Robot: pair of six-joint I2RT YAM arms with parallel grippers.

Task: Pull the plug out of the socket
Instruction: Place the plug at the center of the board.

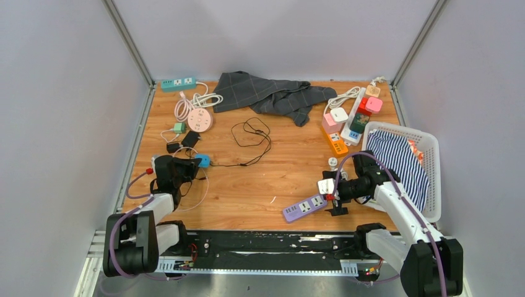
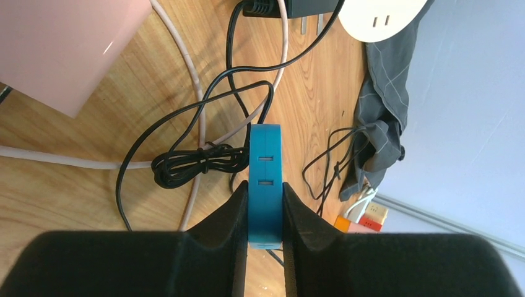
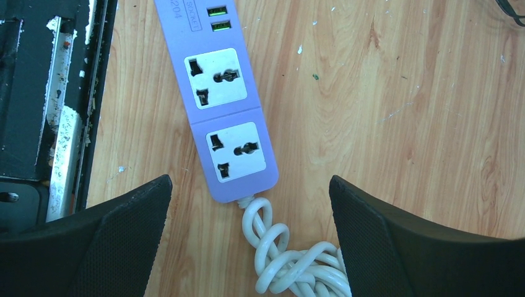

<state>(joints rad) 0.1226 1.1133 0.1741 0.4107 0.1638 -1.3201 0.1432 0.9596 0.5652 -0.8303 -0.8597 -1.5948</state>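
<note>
My left gripper point(image 2: 265, 185) is shut on a small blue socket block point(image 2: 265, 167), which stands on edge between the pads with two slots facing up. A bundled black cable point(image 2: 198, 164) lies against its left side and runs behind its far end; I see no plug there. In the top view the block point(image 1: 203, 161) sits at the left of the table by my left gripper point(image 1: 189, 166). My right gripper point(image 3: 249, 185) is open and empty above the cord end of a purple power strip point(image 3: 226, 105). Both of the strip's sockets are empty, and its white cord point(image 3: 291, 260) is knotted.
A pink round power strip point(image 1: 199, 119), a teal strip point(image 1: 178, 82) and a grey cloth point(image 1: 266, 93) lie at the back. Coloured adapters point(image 1: 347, 120) lie back right. A white basket point(image 1: 402, 129) with striped cloth stands by the right arm. A loose black cable point(image 1: 251, 133) loops mid-table.
</note>
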